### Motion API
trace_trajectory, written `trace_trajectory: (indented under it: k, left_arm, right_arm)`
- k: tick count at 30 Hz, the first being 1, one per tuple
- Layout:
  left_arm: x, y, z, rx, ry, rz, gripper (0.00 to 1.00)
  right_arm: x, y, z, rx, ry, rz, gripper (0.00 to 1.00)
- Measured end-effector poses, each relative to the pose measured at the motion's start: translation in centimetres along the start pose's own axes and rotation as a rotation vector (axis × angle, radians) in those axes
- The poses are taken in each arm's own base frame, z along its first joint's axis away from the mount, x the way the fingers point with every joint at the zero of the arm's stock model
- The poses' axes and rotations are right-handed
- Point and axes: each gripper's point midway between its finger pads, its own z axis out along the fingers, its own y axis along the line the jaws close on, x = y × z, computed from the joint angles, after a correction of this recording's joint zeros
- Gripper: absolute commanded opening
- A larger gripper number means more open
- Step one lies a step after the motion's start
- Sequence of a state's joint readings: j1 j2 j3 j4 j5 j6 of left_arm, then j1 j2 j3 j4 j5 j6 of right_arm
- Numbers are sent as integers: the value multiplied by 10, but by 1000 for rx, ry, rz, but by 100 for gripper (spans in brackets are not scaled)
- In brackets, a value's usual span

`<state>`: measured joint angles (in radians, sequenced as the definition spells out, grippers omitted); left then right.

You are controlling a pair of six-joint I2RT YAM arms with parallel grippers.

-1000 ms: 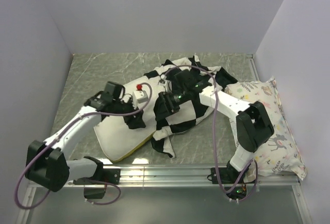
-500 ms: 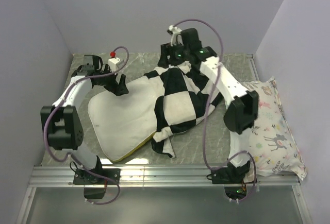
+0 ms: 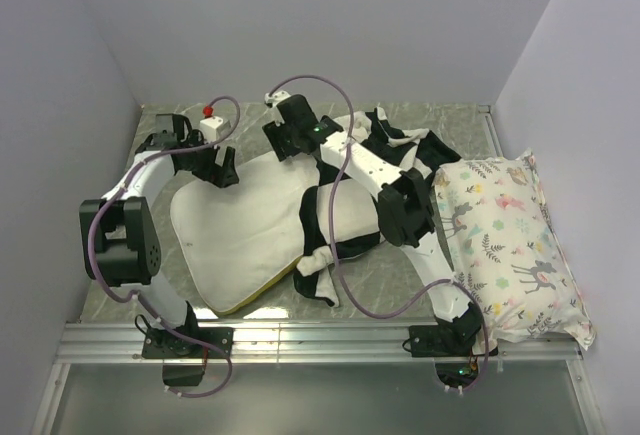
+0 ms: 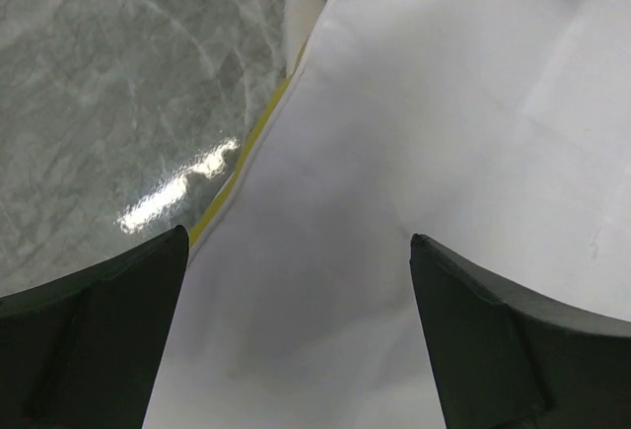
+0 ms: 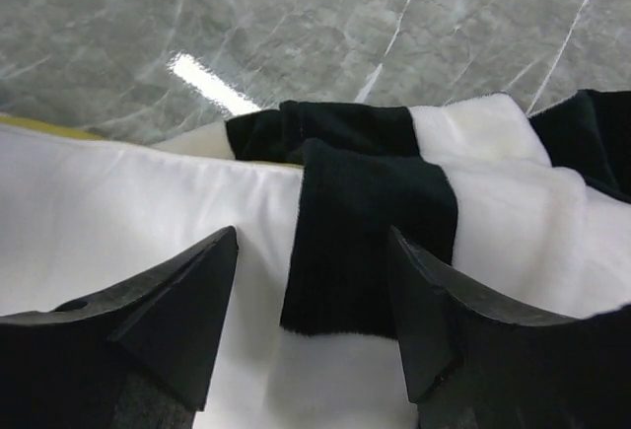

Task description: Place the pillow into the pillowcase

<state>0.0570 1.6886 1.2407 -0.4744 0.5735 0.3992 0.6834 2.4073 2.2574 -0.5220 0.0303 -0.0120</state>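
The white pillow (image 3: 240,230) with a yellow band lies flat at centre left. The checkerboard pillowcase (image 3: 405,150) lies crumpled over the pillow's right end and behind it. My left gripper (image 3: 222,170) is open and empty just above the pillow's far left corner. In the left wrist view the white pillow (image 4: 444,133) fills the space under my left gripper (image 4: 296,281). My right gripper (image 3: 285,145) is open above the pillow's far edge. In the right wrist view a black square of the pillowcase (image 5: 370,242) lies on the pillow (image 5: 128,212) between my right gripper's (image 5: 314,251) fingers, which are not closed on it.
A white pillow printed with deer and plants (image 3: 510,245) lies along the right wall. The grey marble table (image 3: 170,256) shows at the left and behind the pillow. Walls close in on the left, back and right.
My right arm has swung left from the far centre to the pillow's far edge. The pillowcase has not shifted and covers as much of the pillow as before. My left gripper has moved to the pillow's far left corner.
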Motion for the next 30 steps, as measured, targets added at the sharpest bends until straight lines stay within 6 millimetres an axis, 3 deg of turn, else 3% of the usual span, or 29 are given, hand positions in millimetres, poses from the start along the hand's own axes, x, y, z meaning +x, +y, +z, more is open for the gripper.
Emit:
trace_trajectory:
  k: [5,10,14,16,17,19,21,24,30]
  left_arm:
    - [10,10,0,-35,10,-15,99]
    - [14,16,8,-40,12,5,99]
    - [33,21,28,-10,59,6,97]
    - [41,22,37,17,79,-3,90]
    - [42,22,41,33,83,-3,84]
    - [40,19,43,68,83,-4,52]
    - [35,13,43,108,76,0,14]
    - [26,3,41,169,43,17,0]
    - [0,-32,27,273,-58,48,0]
  right_arm:
    - [4,-12,16,90,-20,-11,61]
    - [-7,-23,18,144,-66,-7,60]
    - [-11,-27,22,166,-91,-25,36]
    - [-8,-28,27,167,-86,-37,30]
    - [-7,-27,30,165,-85,-41,19]
    - [-2,-25,34,153,-75,-58,1]
    - [0,-22,36,134,-70,-60,0]
    - [-1,-12,36,78,-73,-47,0]
    - [-14,18,15,-103,-85,50,0]
